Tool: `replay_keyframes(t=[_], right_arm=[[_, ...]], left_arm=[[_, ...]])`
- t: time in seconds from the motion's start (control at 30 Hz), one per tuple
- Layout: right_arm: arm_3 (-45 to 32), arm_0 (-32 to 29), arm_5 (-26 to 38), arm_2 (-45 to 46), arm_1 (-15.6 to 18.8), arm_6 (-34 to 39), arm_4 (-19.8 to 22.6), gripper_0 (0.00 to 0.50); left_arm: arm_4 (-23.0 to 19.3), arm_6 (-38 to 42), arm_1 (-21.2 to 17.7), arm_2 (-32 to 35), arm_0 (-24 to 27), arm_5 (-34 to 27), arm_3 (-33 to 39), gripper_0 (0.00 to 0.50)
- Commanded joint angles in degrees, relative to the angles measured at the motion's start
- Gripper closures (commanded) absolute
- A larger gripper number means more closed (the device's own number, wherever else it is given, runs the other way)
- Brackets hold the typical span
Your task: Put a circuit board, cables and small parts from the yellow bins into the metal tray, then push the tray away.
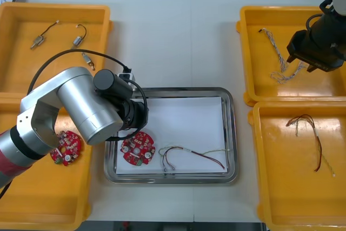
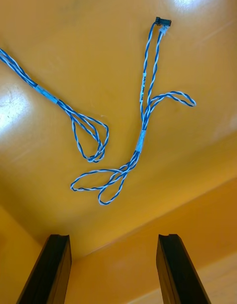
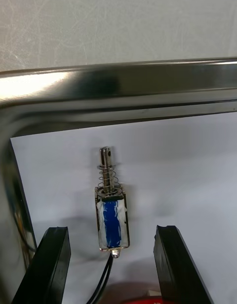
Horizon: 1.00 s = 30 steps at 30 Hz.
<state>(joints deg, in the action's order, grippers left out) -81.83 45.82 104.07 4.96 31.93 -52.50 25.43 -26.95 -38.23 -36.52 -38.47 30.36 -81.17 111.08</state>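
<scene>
Item 1, left gripper [image 3: 111,230]: my left wrist view has its fingers standing apart, closed on nothing. Between them, touching neither, a small metal part [image 3: 112,210] with a blue-wrapped body and a sprung pin lies on the white liner [image 3: 187,165] of the metal tray [image 3: 123,86], near its rim. From the front view I read only the left arm [image 1: 81,106] over the tray's left end, its bulk covering that spot.

Item 2, tray contents by the front view: one circuit board [image 1: 138,149] at the near left corner, with a red and yellow cable [image 1: 194,155] just beside it.

Item 3, right gripper [image 2: 113,237]: fingers spread, holding nothing, above the floor of the far right bin [image 1: 248,52]. The front view gives me one pale tangle there. The right wrist view resolves it into two twisted blue and white cables [image 2: 140,143], lying apart.

Item 4, far left bin [image 1: 54,8]: three loose metal parts [image 1: 80,39].

Item 5, near left bin [image 1: 43,198]: a second board [image 1: 66,149].
</scene>
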Motion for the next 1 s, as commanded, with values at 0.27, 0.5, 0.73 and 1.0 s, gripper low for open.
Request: replay_keyframes(t=[0.27,0.5,0.73,1.0], right_arm=[[4.22,2.43,-4.58,3.66,2.96,0.99,-0.21,0.0],[10.11,2.43,-9.77,3.75,3.75,0.99,0.14,0.0],[15.12,2.78,-14.42,3.66,4.37,0.9,0.14,0.0],[21.36,4.37,-18.55,1.9,4.54,0.02,0.32,0.0]], left_arm=[[-5.39,5.88,0.75,8.15,2.43,-10.32,5.64,0.0],[-9.17,5.71,1.45,12.98,5.33,-15.77,5.72,0.0],[-12.16,5.62,2.6,18.26,8.23,-22.63,5.81,0.0],[-15.5,4.3,1.54,25.11,11.3,-28.83,5.9,0.0]])
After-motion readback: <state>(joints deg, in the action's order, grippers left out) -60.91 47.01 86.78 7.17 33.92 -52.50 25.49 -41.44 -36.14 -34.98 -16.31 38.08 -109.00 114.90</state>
